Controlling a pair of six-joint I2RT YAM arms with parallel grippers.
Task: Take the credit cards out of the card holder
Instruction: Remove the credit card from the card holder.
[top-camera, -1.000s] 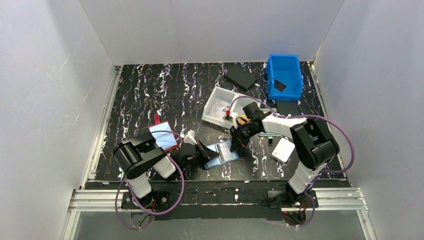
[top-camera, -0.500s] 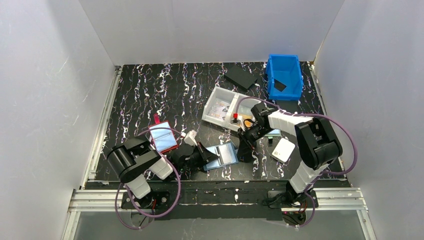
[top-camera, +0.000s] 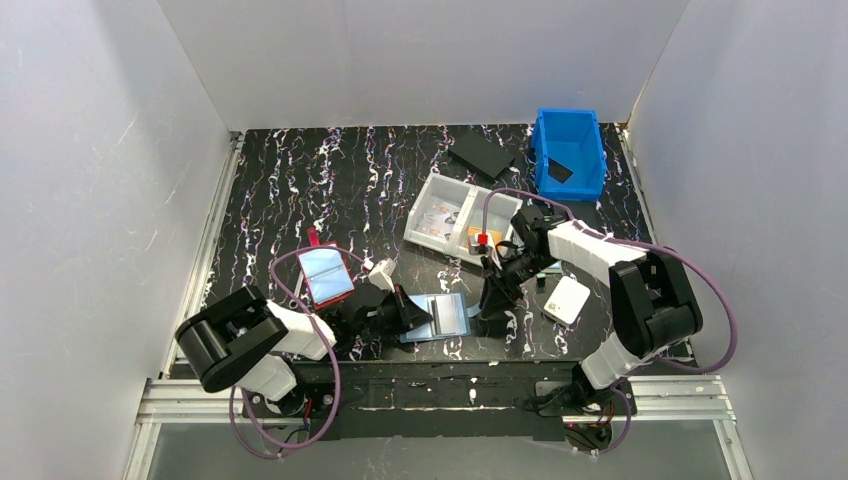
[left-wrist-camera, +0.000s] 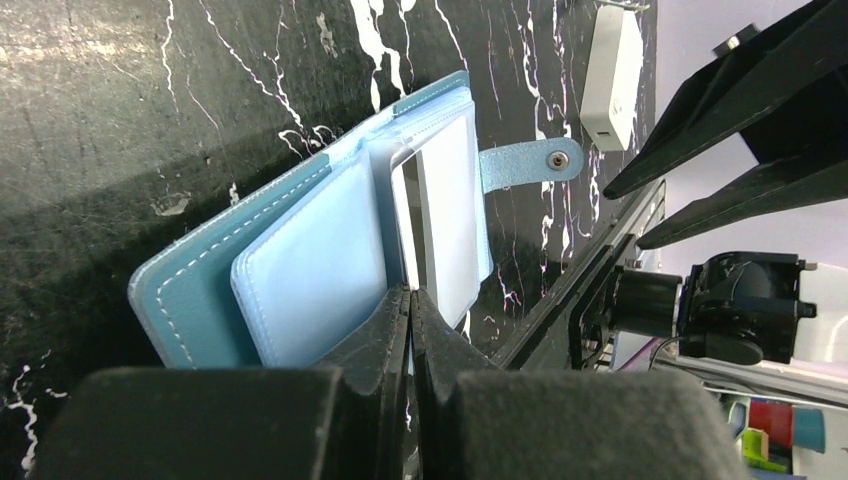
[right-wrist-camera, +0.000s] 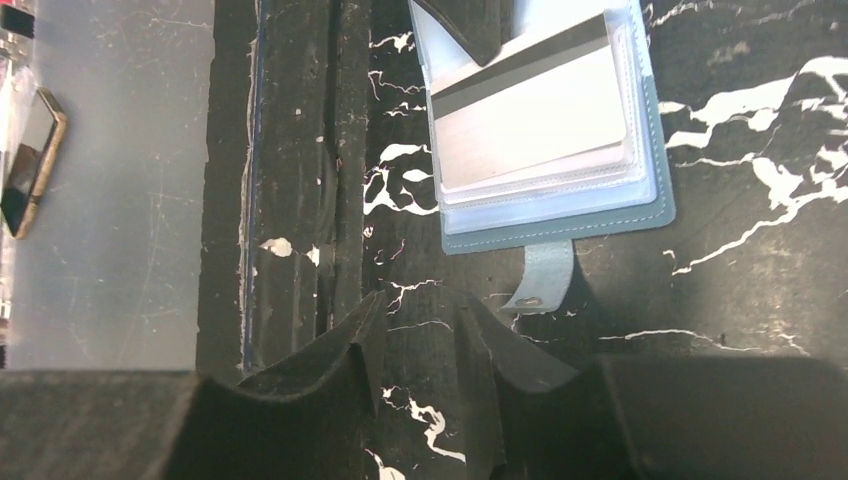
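Card holder (top-camera: 450, 318) lies open on the surface (top-camera: 300, 190). Left gripper (left-wrist-camera: 409, 292): jaws together, apparently pinching the striped card's edge beside the holder's fold. Right gripper (right-wrist-camera: 418, 302): jaws apart and empty, just beside the holder's tab (right-wrist-camera: 545, 275). A striped credit card (right-wrist-camera: 535, 115) sits skewed in its clear pocket. Risks: the thin pinch slips and the holder drags with the pulled card, or the jaws catch pocket film along with the card.
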